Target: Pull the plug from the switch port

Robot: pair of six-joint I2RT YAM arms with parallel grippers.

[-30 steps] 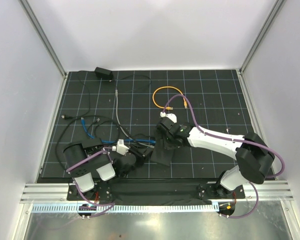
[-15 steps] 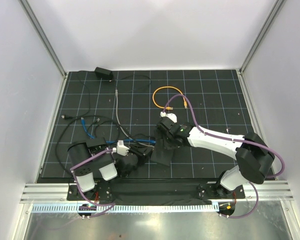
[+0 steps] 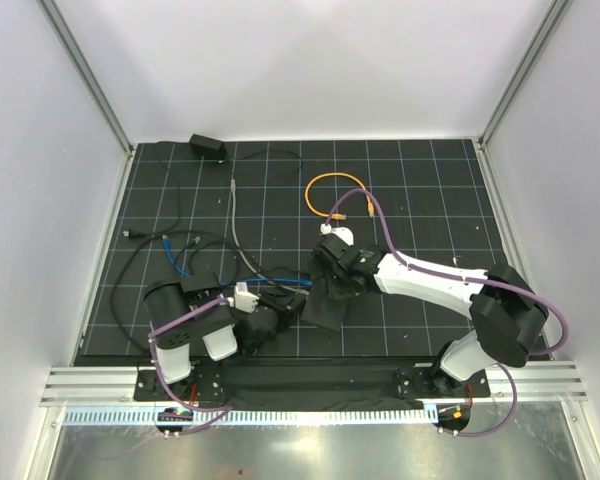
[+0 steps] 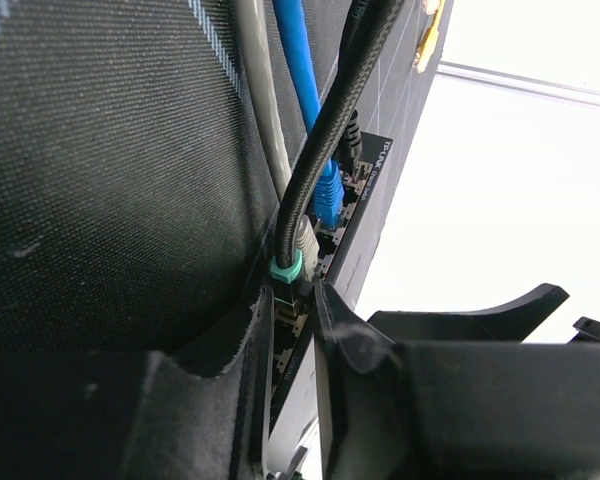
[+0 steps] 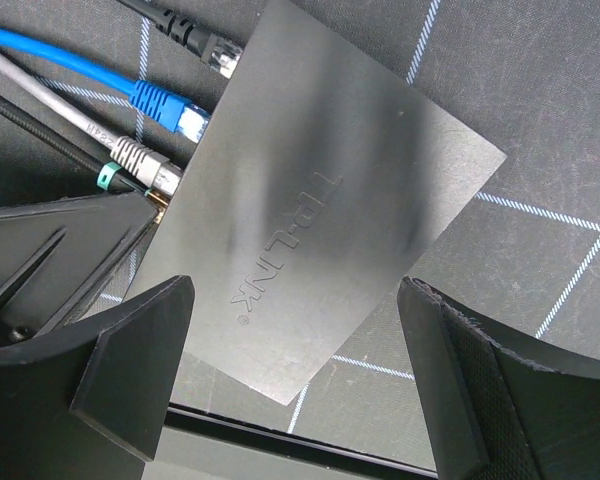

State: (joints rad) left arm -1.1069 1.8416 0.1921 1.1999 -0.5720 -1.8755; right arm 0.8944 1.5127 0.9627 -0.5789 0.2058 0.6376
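Top external view shows the black gridded counter (image 3: 430, 170) with the flat black switch (image 3: 325, 308) lying on it and both arms reaching in to it. The right hand (image 5: 295, 330) hangs over the switch with its fingers wide apart, one off each side of the box. Whether either pad presses the casing cannot be told. The left hand (image 4: 292, 300) sits at the switch's port edge, its fingers close on either side of one plug, but it is not clear that they pinch it.

Four cables enter that edge side by side: a thin black cable (image 5: 180, 25), a blue cable (image 4: 300, 70), a grey cable (image 4: 260, 90) and a black braided cable (image 4: 325, 150). The braided one ends in the teal-collared plug (image 4: 285, 272), seated in a port partway along the edge, just beside the grey one's plug.

The likeliest trouble is the switch sliding along with the pull, if the right hand does not bear down on it or the plug's latch stays engaged. The left fingers could also catch the neighbouring grey plug, or grip the braid above the collar and slip, straining the cable instead of freeing the plug.
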